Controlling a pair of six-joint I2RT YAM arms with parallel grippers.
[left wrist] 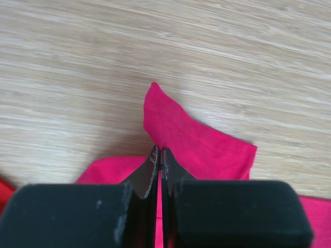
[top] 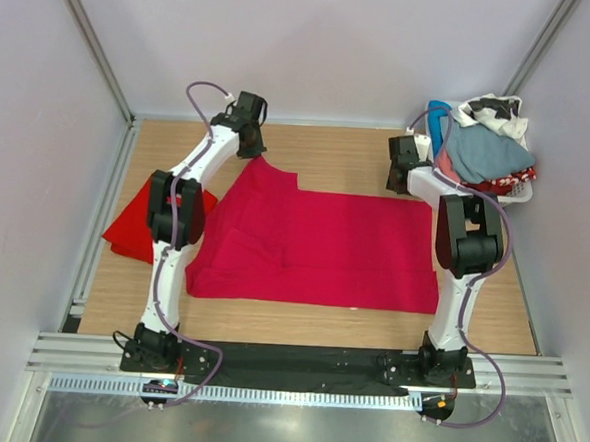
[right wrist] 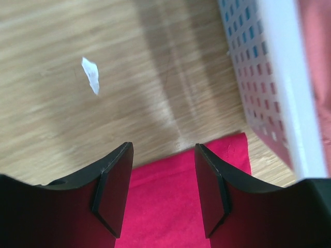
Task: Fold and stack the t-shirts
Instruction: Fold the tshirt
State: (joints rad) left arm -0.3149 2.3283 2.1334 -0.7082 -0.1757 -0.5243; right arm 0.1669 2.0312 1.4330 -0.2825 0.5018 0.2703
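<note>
A plain, soft crimson t-shirt (top: 323, 248) lies spread flat across the middle of the pale wooden bench (top: 329, 148), between two white-and-black robot arms. The left arm (top: 174, 234) reaches to the shirt's far left corner, where the left jaws are closed tight on a pinch of the crimson cloth. The left wrist camera shows a pointed fold of fabric poking out beyond the black tips, a detail hidden under the arm from overhead. The right arm (top: 464, 241) is at the far right corner. Its wrist camera shows the right jaws standing partly apart above that corner, gripping nothing; whether they touch the cloth cannot be told. That close view also picks out a small white scrap (right wrist: 90, 75) on the wood and the perforated wall of a white plastic laundry basket (top: 518, 195). The overhead camera takes in a brighter scarlet t-shirt (top: 126, 233) at the bench's left edge, partly beneath the left arm, and a heap of blue-grey, white and red-patterned clothing (top: 485, 152) in the basket at the far right.
</note>
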